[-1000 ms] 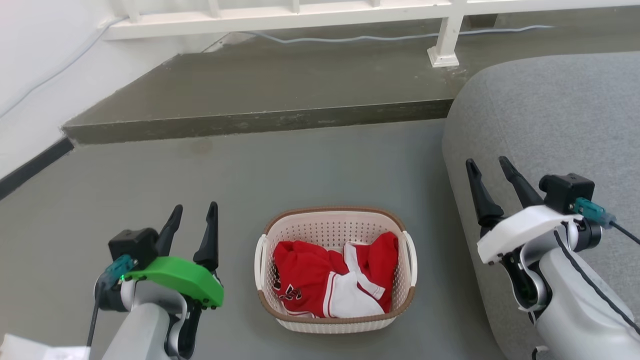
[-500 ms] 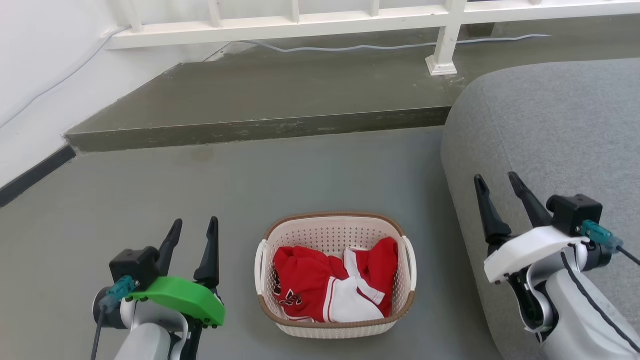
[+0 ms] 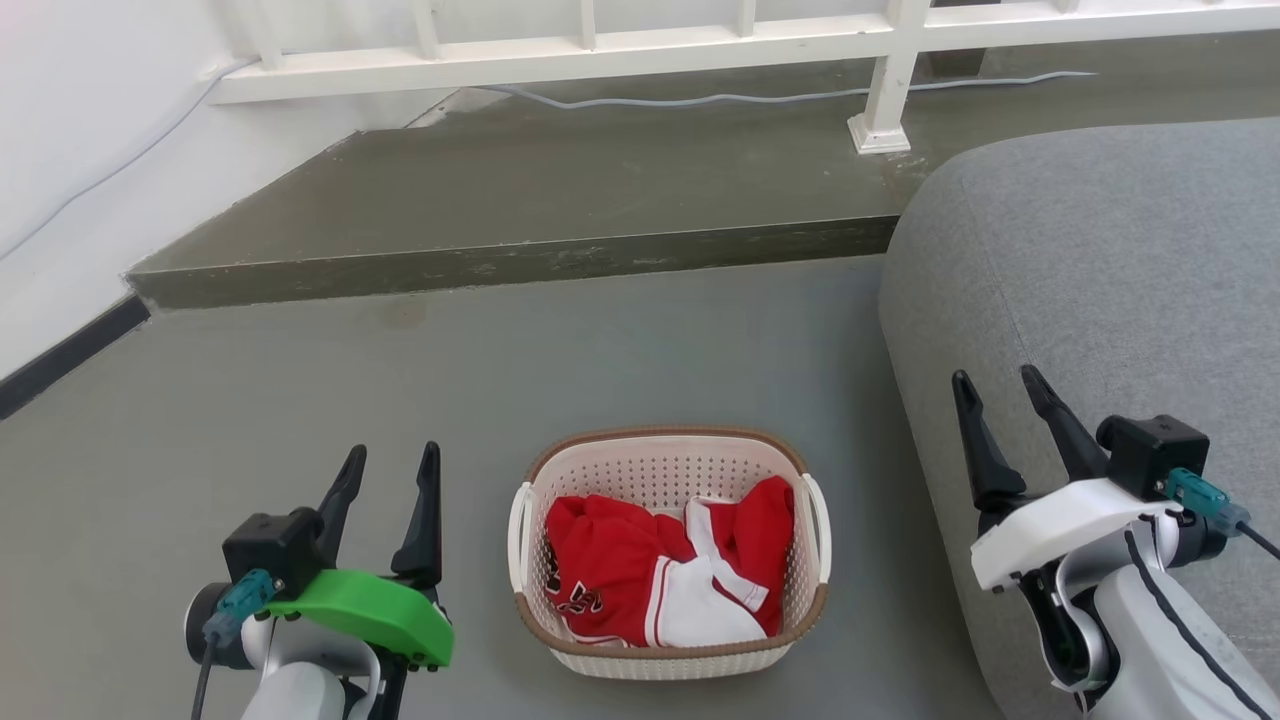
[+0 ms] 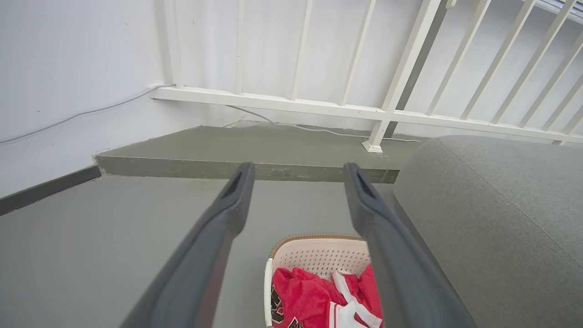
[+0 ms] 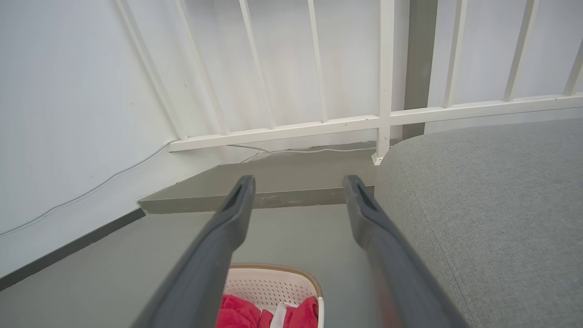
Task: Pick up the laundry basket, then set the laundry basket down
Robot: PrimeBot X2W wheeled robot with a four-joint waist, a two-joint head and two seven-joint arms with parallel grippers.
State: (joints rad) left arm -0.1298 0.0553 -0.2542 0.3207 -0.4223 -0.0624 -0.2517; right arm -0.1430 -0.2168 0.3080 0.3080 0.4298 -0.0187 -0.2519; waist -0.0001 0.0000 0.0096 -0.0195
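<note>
1. Resting upright on the grey floor (image 3: 600, 350), the laundry basket (image 3: 660, 472) has a red and white garment (image 3: 640, 580) bundled inside, and neither pincer touches it
2. The scene fits two stages alike: the basket on the floor ready to be lifted, or the basket set down again and let go; the pictures do not settle which
3. The left pincer (image 3: 390, 455) hovers off the basket's left side, near its left handle (image 3: 516, 535) but apart from it, its fingers spread with a clear gap between them and nothing in their hold
4. The basket lies between the two pincers, closer to the left one, on the near middle of the floor and well short of the raised step (image 3: 520, 190) along the floor's far edge
5. The right pincer (image 3: 996, 378) is well apart from the basket's right handle (image 3: 823, 530) and is seen against the grey sofa (image 3: 1100, 250) at the floor's right edge; its fingers likewise stand parted and hold nothing
</note>
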